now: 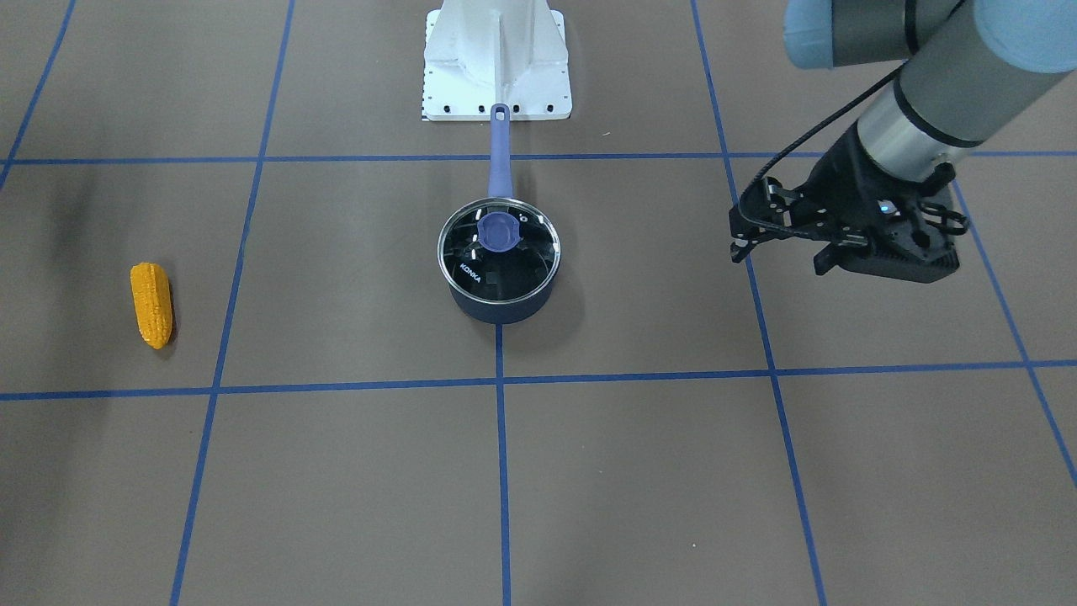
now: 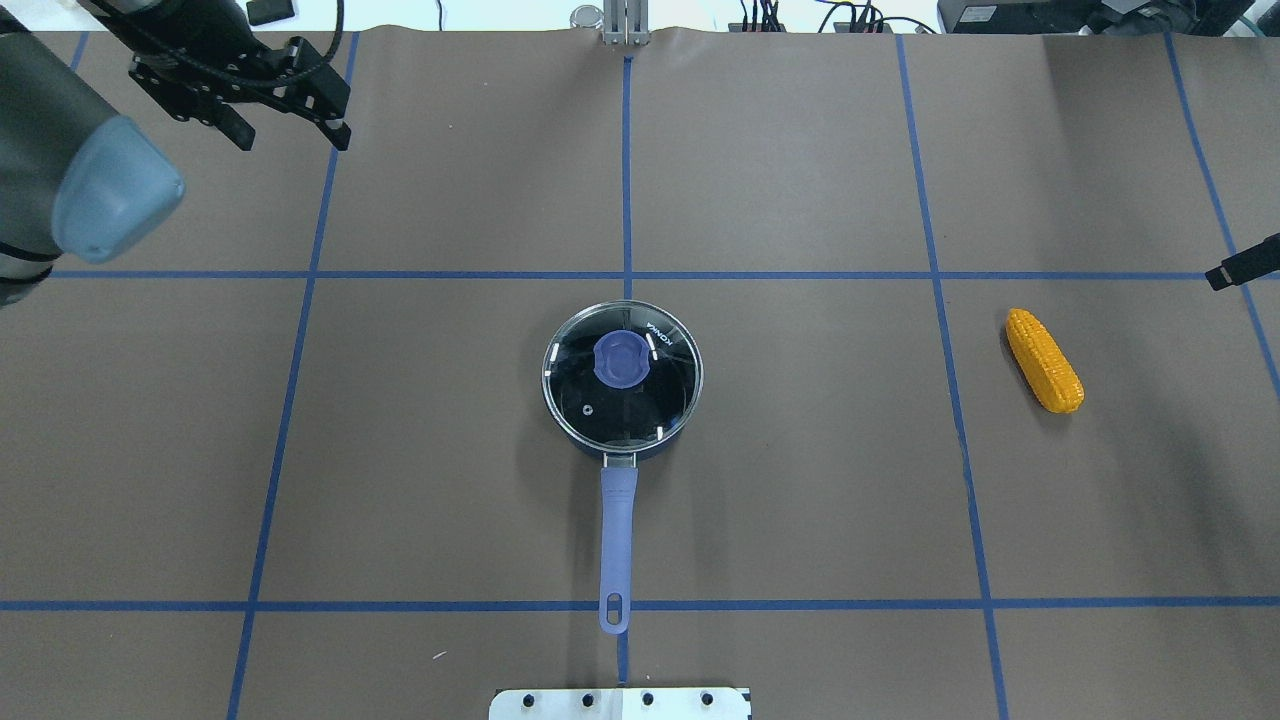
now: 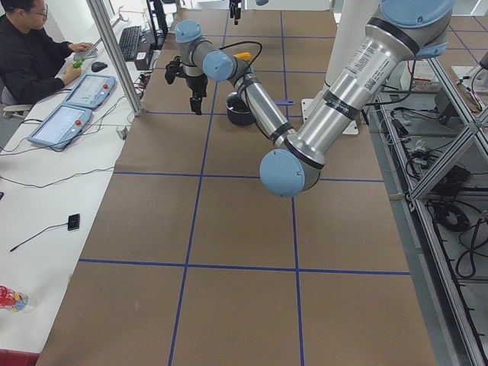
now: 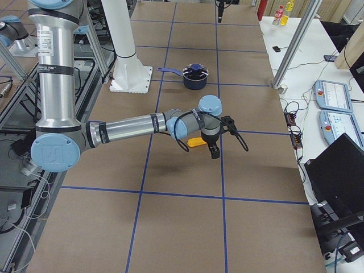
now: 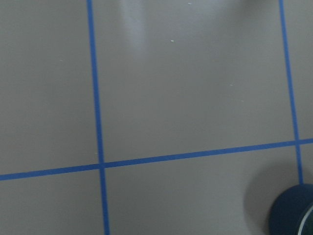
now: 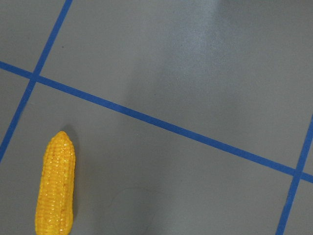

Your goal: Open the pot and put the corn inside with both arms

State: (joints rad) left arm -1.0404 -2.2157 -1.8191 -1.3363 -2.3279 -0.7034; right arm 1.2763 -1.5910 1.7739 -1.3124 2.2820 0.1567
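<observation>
We see lidded pot [image 2: 622, 375] centre, corn [image 2: 1044, 360] well apart; L gripper [image 2: 292, 138] splayed, empty; R gripper [image 2: 1240, 266] barely in view, prob. empty, open.

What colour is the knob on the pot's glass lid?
Lavender-blue, matching the long handle. The knob shows best in the overhead exterior view.

Worktop [image 2: 450, 450]: brown sheet, marked into a grid by blue tape lines [image 2: 780, 275]. A white side bench [image 3: 46, 198] runs along the far edge. Seated at it: an operator [image 3: 29, 55] in black, with a keyboard [image 3: 130, 42] nearby. Two flat control panels [image 3: 89, 91] lie beside an aluminium post [image 3: 114, 53]. Two bottles [image 4: 279, 15] stand on the bench.
</observation>
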